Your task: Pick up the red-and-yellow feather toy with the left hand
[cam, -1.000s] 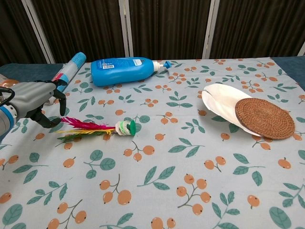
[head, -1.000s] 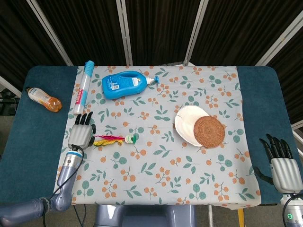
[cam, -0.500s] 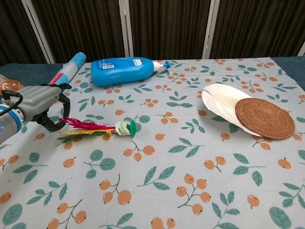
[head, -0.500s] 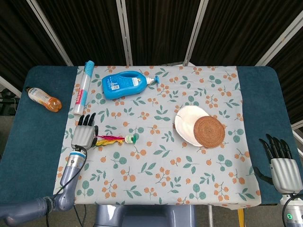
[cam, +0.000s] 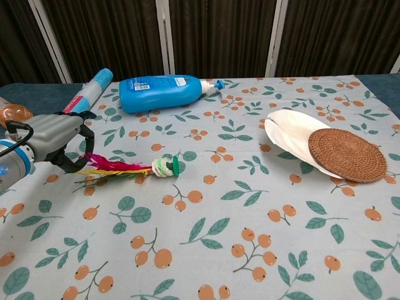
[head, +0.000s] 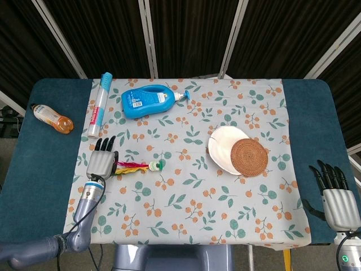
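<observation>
over the last second the left hand (head: pixel 102 162) has slid rightward across the table until it sits at the feather end of the red-and-yellow feather toy (head: pixel 139 167), so a grasp looks made. its thumb and finger are pinched together on the feather tips. the toy lies flat on the floral tablecloth (head: pixel 225 186), red and yellow plumes toward the hand, green-and-white base pointing away.
</observation>
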`<state>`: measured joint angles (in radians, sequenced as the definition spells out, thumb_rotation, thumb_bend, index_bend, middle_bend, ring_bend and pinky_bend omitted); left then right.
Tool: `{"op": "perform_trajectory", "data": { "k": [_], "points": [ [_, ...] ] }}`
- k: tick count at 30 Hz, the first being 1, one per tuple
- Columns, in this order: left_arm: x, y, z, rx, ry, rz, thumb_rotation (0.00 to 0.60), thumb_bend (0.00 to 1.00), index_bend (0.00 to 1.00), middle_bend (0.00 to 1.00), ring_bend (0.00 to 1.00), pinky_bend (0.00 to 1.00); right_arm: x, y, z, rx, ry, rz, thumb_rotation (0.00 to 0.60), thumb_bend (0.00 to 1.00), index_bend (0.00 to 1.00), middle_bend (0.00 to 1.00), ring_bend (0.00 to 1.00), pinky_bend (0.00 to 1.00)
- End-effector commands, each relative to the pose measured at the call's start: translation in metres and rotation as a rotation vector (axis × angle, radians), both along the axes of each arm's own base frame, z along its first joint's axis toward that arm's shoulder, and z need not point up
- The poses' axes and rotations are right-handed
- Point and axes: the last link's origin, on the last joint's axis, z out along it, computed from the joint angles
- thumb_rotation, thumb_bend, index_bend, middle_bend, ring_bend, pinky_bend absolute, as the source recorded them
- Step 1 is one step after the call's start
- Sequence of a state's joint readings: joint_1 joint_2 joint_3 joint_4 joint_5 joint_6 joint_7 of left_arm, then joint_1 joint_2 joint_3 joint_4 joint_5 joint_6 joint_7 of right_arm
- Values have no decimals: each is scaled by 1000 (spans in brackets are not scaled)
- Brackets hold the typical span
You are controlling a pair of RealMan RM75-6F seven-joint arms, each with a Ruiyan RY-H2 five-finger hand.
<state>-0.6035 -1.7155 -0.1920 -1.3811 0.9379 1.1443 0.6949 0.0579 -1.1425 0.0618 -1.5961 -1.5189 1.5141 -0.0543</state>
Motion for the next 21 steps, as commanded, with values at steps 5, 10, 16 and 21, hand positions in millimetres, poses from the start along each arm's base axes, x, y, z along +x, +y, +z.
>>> {"op": "perform_trajectory", "data": {
  "k": [5, 10, 16, 21],
  "points": [
    [12, 3, 13, 18, -8, -44, 600, 530, 593, 0, 0, 0, 0, 0, 0, -1, 1, 1, 600, 153, 111, 0, 0, 0],
    [28, 5, 28, 36, -5, -101, 600, 532, 597, 0, 0, 0, 0, 0, 0, -1, 2, 0, 600, 153, 111, 0, 0, 0],
    [52, 10, 49, 61, 19, -189, 600, 530, 603, 0, 0, 0, 0, 0, 0, -1, 3, -1, 600, 152, 111, 0, 0, 0],
    [78, 11, 67, 91, 32, -271, 600, 531, 605, 0, 0, 0, 0, 0, 0, -4, 5, -2, 600, 153, 111, 0, 0, 0]
  ]
}}
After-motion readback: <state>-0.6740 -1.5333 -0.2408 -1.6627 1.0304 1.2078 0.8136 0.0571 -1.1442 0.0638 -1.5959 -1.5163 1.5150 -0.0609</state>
